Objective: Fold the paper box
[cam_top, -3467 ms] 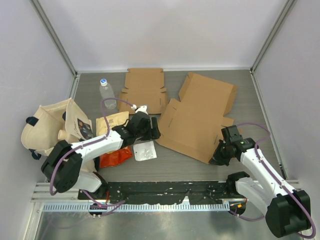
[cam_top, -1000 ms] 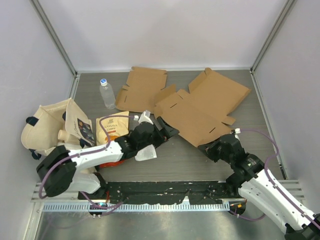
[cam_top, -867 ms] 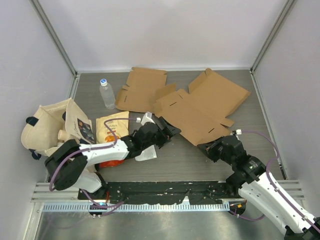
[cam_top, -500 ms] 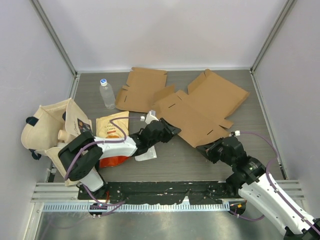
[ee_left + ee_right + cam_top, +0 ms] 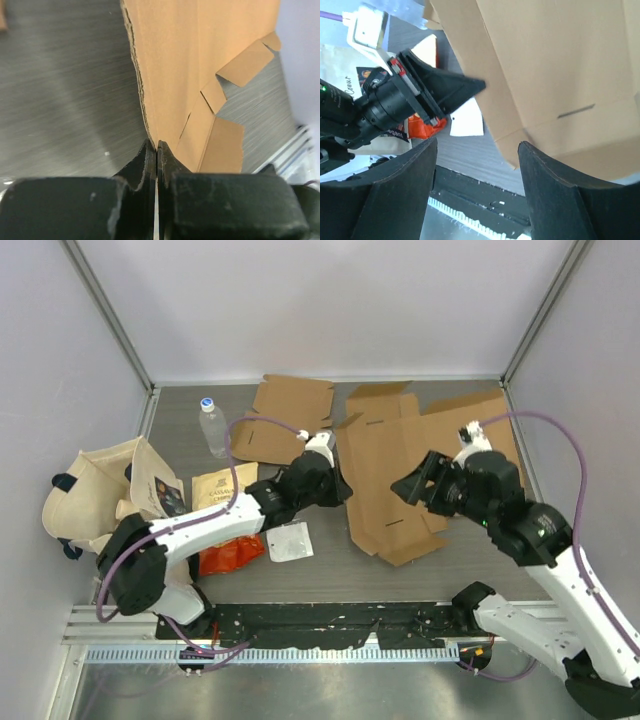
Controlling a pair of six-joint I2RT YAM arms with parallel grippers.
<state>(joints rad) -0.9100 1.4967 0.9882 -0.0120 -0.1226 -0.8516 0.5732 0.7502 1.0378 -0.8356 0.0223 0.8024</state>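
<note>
Half a second ago the right hand (image 5: pixel 412 483) sat low in the lower right of the overhead view, closed at the near corner of the cardboard box (image 5: pixel 400 455). Now it is raised at centre right above the sheet. In its own wrist view the right hand (image 5: pixel 476 145) has its fingers (image 5: pixel 400 190) spread wide, with nothing between them and the box (image 5: pixel 560 65) beneath.

The unfolded box has swung round. Earlier it ran slanting toward the upper right; now its long side runs nearly up and down the frame, with its near corner at lower centre.

The left hand (image 5: pixel 335 488), open a second ago, has closed. In its wrist view the left hand (image 5: pixel 157 146) pinches the left edge of the box (image 5: pixel 200 60), fingers (image 5: pixel 142 165) pressed tight on the cardboard. It also shows in the right wrist view, upper left (image 5: pixel 477 84).

A spare cardboard sheet (image 5: pixel 285 420) lies flat at upper centre, its corner just beside the box. A water bottle (image 5: pixel 213 425) stands at upper left. A cloth bag (image 5: pixel 95 495) slumps at the left edge. Near it, on the grey desk (image 5: pixel 330 570), lie a tan packet (image 5: pixel 222 485), an orange packet (image 5: pixel 228 552) and a white sachet (image 5: pixel 290 540). The left arm crosses over the tan packet. The print on the packets and the bag is too small to read.
</note>
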